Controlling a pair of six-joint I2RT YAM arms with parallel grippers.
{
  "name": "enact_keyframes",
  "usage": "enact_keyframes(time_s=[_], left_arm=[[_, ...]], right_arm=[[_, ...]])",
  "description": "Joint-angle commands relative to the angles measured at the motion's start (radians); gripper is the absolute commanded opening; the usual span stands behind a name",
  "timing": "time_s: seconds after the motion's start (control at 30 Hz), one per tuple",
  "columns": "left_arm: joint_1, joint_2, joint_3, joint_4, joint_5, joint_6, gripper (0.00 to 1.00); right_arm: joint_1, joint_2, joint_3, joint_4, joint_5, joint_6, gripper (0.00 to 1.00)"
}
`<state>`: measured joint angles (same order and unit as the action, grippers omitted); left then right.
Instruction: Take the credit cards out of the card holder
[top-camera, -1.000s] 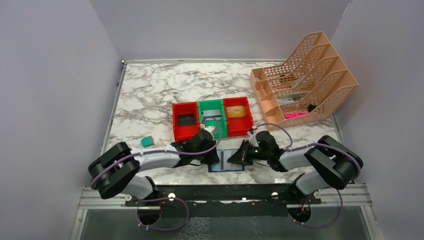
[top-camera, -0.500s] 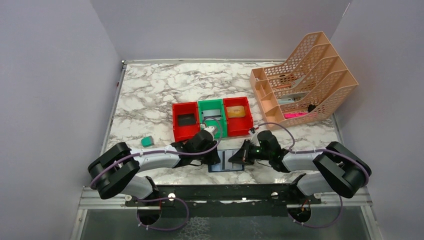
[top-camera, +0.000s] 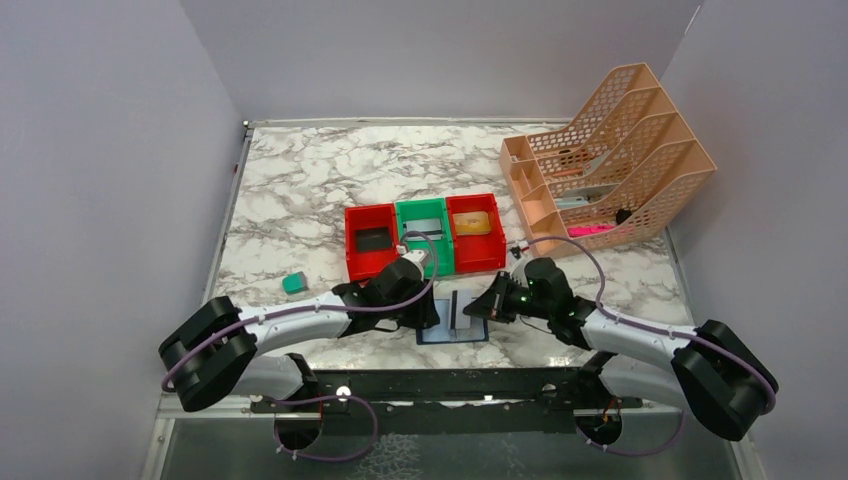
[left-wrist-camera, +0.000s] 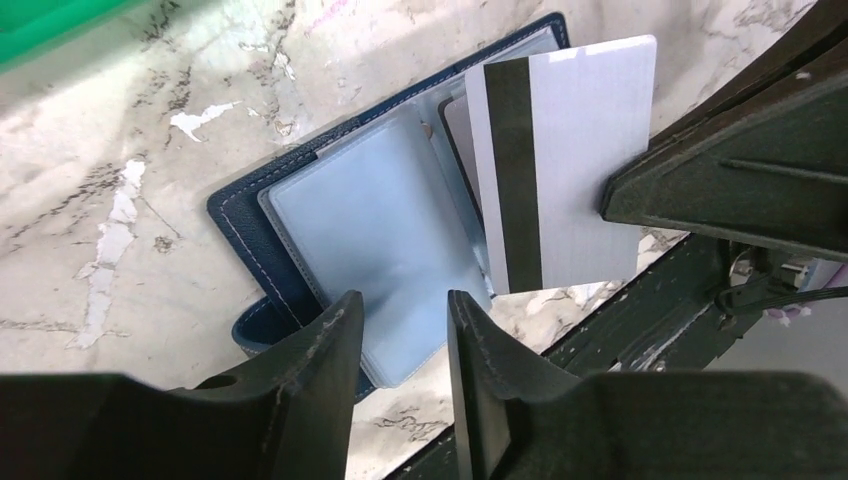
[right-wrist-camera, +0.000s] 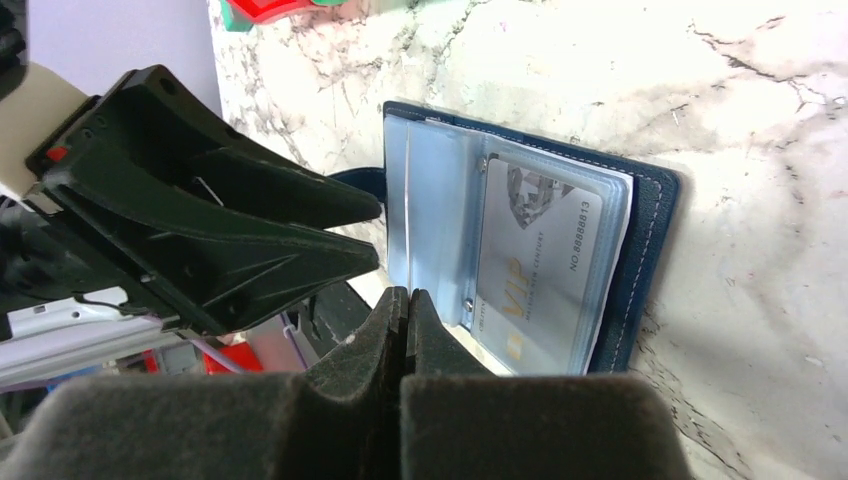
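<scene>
The right fingers (right-wrist-camera: 385, 340) are clenched flat together on the edge of a silver card (left-wrist-camera: 585, 170). They hold it up on edge above the open card holder (left-wrist-camera: 250, 215), with the card's black stripe turned toward the left arm. From the right wrist view the card is edge-on and hard to make out, but from the left wrist its whole striped face shows, pinched at one side by the dark fingers.

The left fingers (left-wrist-camera: 320, 360) stand a little apart with nothing between them. They sit low over the near-left part of the holder, and I cannot tell whether they press on it.

The holder lies spread open on the marble table (top-camera: 330, 180) between the two arms, near the front edge. Its navy cover faces down and its pale blue-grey pockets face up. One pocket has a grey VIP card (right-wrist-camera: 540, 260) tucked in it, printed face up, on the side toward the right arm.

Just behind the holder is a row of three small bins — a left red bin (top-camera: 352, 262), a green bin (top-camera: 421, 209) and a right red bin (top-camera: 474, 264), touching side by side. A dark card (top-camera: 373, 238) lies flat in the left red bin and a tan card (top-camera: 476, 223) in the right one. What is in the green bin is partly hidden by the left arm.

A small teal block (top-camera: 293, 283) sits well off to the left. A peach mesh file rack (top-camera: 640, 120) stands at the far right of the table.
</scene>
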<state>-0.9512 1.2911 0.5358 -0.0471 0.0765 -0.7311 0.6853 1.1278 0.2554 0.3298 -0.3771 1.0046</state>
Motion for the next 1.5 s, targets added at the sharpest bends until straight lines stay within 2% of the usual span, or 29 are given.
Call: enact_keyframes(time_s=[0.0, 0.23, 0.37, 0.53, 0.63, 0.7, 0.83, 0.97, 1.13, 1.3, 1.47], left_arm=[[-0.003, -0.064, 0.049, -0.066, -0.071, 0.035, 0.43], [-0.002, -0.134, 0.11, -0.189, -0.189, 0.081, 0.49], [0.001, -0.271, 0.086, -0.188, -0.282, 0.103, 0.69], [0.016, -0.369, 0.138, -0.303, -0.415, 0.147, 0.82], [0.017, -0.416, 0.184, -0.417, -0.519, 0.159, 0.89], [0.017, -0.494, 0.2, -0.455, -0.587, 0.194, 0.98], [0.026, -0.611, 0.198, -0.434, -0.71, 0.307, 0.99], [0.032, -0.599, 0.228, -0.464, -0.744, 0.349, 0.99], [0.062, -0.558, 0.239, -0.527, -0.784, 0.326, 0.99], [0.166, -0.574, 0.284, -0.522, -0.673, 0.418, 0.99], [0.324, -0.447, 0.298, -0.515, -0.529, 0.45, 0.99]], right_arm=[[-0.001, -0.058, 0.019, -0.085, 0.07, -0.035, 0.01], [-0.001, -0.12, 0.028, -0.143, 0.115, -0.059, 0.01], [-0.001, -0.137, 0.068, -0.187, 0.134, -0.1, 0.01], [-0.001, -0.161, 0.116, -0.255, 0.168, -0.15, 0.01], [-0.001, -0.189, 0.107, -0.231, 0.168, -0.192, 0.01], [-0.001, -0.2, 0.13, -0.236, 0.157, -0.227, 0.01], [-0.001, -0.185, 0.205, -0.311, 0.129, -0.339, 0.01], [-0.002, -0.161, 0.241, -0.318, 0.125, -0.401, 0.01], [-0.001, -0.145, 0.272, -0.31, 0.112, -0.449, 0.01], [-0.001, -0.142, 0.288, -0.286, 0.118, -0.485, 0.01], [-0.001, -0.145, 0.314, -0.281, 0.142, -0.562, 0.01]])
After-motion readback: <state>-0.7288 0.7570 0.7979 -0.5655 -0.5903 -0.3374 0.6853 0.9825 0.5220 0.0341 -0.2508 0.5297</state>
